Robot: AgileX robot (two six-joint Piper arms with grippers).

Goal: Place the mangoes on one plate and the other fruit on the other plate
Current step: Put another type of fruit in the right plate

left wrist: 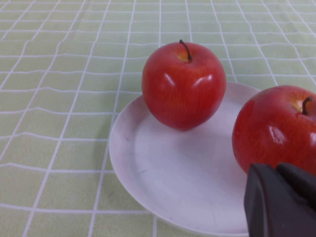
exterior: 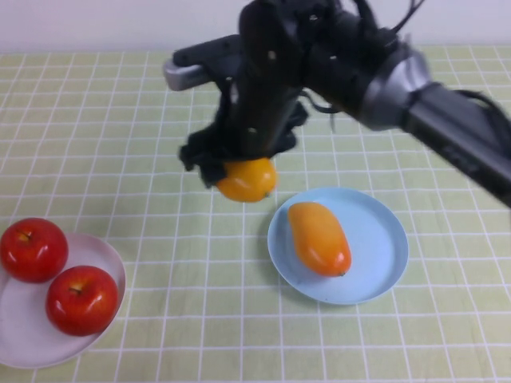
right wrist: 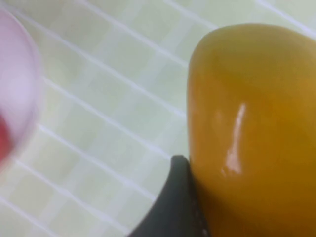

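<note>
My right gripper [exterior: 239,171] hangs above the table just left of the light blue plate [exterior: 379,239], shut on the yellow mango [exterior: 247,180]. In the right wrist view that mango [right wrist: 252,133] fills the right side of the frame, pressed against one dark finger [right wrist: 175,202]. The deeper orange mango [exterior: 318,238] lies on the blue plate. Two red apples [exterior: 33,249] [exterior: 81,299] sit on the white plate [exterior: 24,339] at the front left. My left gripper [left wrist: 279,197] is out of the high view. It hovers shut and empty beside the nearer apple [left wrist: 276,128], over the white plate [left wrist: 168,177].
A green checked cloth [exterior: 200,303] covers the whole table. The right arm [exterior: 383,76] reaches in from the back right, across the space behind the blue plate.
</note>
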